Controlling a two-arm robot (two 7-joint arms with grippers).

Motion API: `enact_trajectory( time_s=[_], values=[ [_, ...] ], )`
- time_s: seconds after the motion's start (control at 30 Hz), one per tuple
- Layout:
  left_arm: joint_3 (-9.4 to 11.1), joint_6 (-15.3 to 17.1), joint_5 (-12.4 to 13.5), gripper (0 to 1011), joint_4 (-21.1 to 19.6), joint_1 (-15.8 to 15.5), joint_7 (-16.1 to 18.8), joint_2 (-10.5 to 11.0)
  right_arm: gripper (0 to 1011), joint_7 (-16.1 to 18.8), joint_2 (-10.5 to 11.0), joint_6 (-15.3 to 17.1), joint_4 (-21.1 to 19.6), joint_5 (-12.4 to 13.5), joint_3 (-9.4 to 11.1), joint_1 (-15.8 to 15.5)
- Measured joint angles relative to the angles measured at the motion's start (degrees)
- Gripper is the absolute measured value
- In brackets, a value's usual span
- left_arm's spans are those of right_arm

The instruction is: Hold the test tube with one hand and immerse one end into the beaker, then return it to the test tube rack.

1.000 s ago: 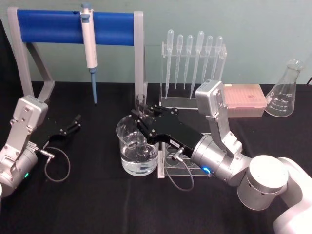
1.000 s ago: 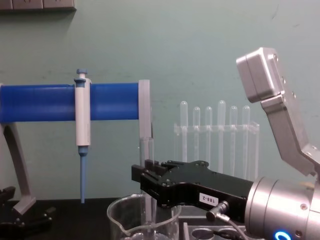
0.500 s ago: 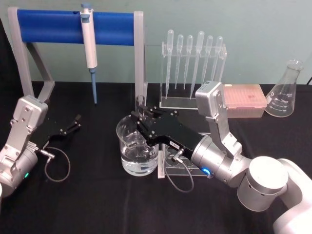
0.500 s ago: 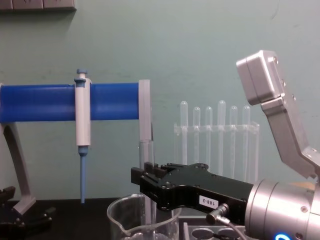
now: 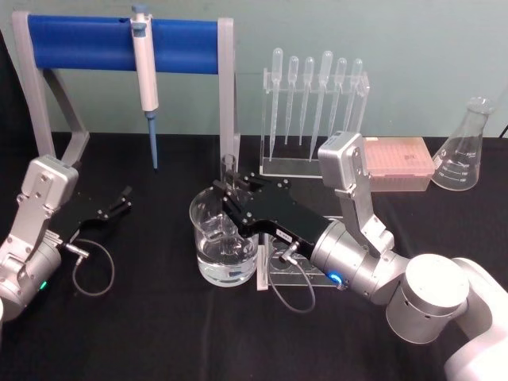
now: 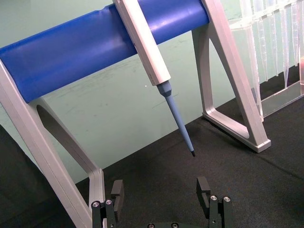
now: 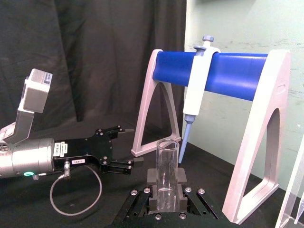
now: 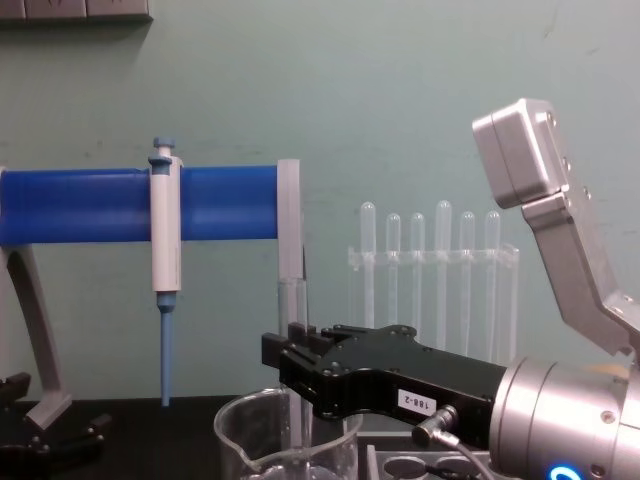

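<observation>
Test tube point(image 5: 229, 169) in beaker point(image 5: 206, 232), pipette stand point(image 5: 79, 33) behind

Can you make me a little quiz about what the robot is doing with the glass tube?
1. Pick one. The tube goes down into: A) the beaker B) the flask C) the pink box.
2. True or false: the left gripper is open and holds nothing.
3. Fill the gap: the tube is clamped by the ___ gripper.

Key: 1 A. 2 True. 3 Right: the right gripper is shut on the tube.
</observation>
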Motion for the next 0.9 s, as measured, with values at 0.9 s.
enact_trajectory(
  time_s=[0.9],
  values=[
    [0.00, 0.00, 0.00, 1000, 0.00, 0.00, 0.00, 0.00, 224, -0.02, 0.00, 0.00, 0.00, 0.00, 0.00, 0.02]
  ],
)
